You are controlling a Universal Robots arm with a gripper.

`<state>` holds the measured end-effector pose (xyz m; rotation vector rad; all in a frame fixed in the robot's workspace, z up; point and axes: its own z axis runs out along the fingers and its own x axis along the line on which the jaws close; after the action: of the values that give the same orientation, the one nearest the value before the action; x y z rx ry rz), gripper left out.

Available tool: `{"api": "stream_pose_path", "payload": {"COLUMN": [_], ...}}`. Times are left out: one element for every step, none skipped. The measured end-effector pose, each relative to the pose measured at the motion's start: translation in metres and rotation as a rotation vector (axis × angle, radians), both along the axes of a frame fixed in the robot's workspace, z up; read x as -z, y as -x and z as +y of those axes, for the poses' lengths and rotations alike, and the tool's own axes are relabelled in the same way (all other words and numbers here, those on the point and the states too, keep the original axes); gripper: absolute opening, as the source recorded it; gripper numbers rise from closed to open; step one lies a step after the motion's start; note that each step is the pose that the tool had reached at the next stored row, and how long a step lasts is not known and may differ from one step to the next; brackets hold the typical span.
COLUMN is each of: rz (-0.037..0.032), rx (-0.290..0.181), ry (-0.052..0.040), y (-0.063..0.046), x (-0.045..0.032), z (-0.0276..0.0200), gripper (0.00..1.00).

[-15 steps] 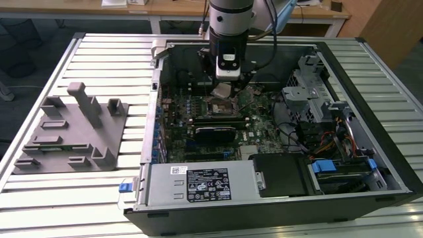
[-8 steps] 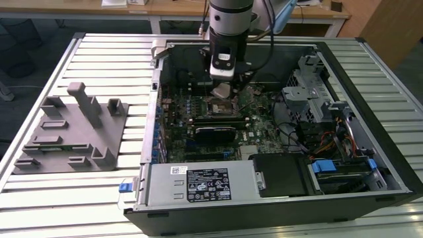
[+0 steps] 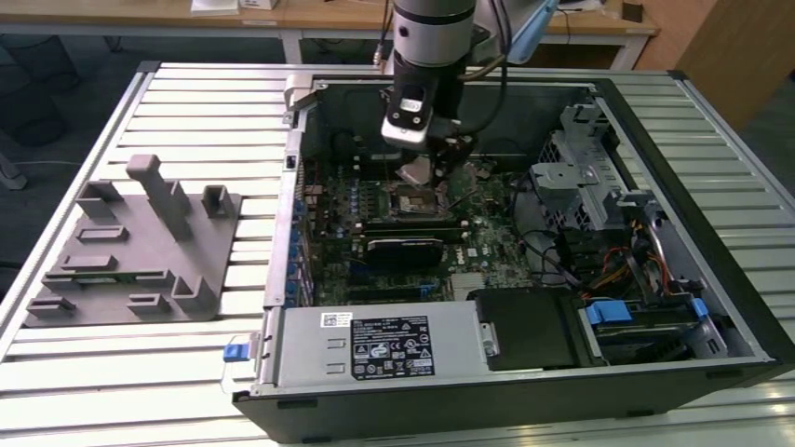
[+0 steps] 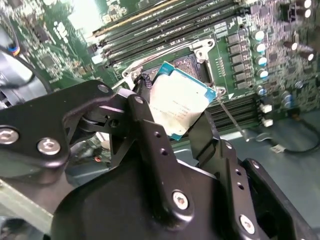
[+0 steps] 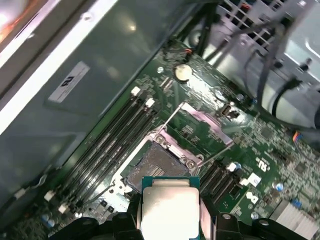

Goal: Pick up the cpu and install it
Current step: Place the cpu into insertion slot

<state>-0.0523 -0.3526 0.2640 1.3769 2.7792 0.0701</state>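
The gripper (image 4: 175, 119) is clamped on the cpu (image 4: 182, 100), its two black fingers (image 4: 145, 117) pressing opposite edges of the chip so the silvery top faces the camera in both wrist views. In the first wrist view the cpu (image 5: 170, 207) hangs just above the near edge of the open socket (image 5: 155, 167), not seated in it. The socket's metal load plate (image 5: 200, 129) lies swung back beside it. Around them spreads the green motherboard (image 3: 491, 233). In the exterior view the arm (image 3: 433, 37) comes almost straight down into the open computer case (image 3: 283, 279), wrist pointing down over the socket. To the exterior view's left, well apart, a grey holder block (image 3: 125, 251) stands on the slatted metal table (image 3: 186, 102).
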Motion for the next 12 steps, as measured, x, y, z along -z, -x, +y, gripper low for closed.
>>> {"api": "stream_pose_path", "payload": {"rz": [0.0, 0.0001, 0.0, 0.0, 0.0, 0.0, 0.0, 0.0, 0.0, 0.0001, 0.0, 0.0001], "rx": [0.02, 0.038, 0.056, 0.073, 0.091, 0.109, 0.127, 0.147, 0.165, 0.183, 0.201, 0.218], "ry": [0.0, 0.0001, 0.0, 0.0, 0.0, 0.0, 0.0001, 0.0, 0.0001, 0.0, 0.0, 0.0001], "y": [0.0, 0.0, 0.0, 0.0, 0.0, 0.0, 0.0, 0.0, 0.0, 0.0, 0.0, 0.0], "x": [0.0001, 0.0001, 0.0002, 0.0002, 0.0003, 0.0003, 0.0004, 0.0005, 0.0005, 0.0006, 0.0006, 0.0007], "z": [0.0, 0.0, 0.0, 0.0, 0.0, 0.0, 0.0, 0.0, 0.0, 0.0, 0.0, 0.0], "gripper": [0.54, 0.54, 0.54, 0.54, 0.54, 0.54, 0.54, 0.54, 0.54, 0.54, 0.54, 0.54]}}
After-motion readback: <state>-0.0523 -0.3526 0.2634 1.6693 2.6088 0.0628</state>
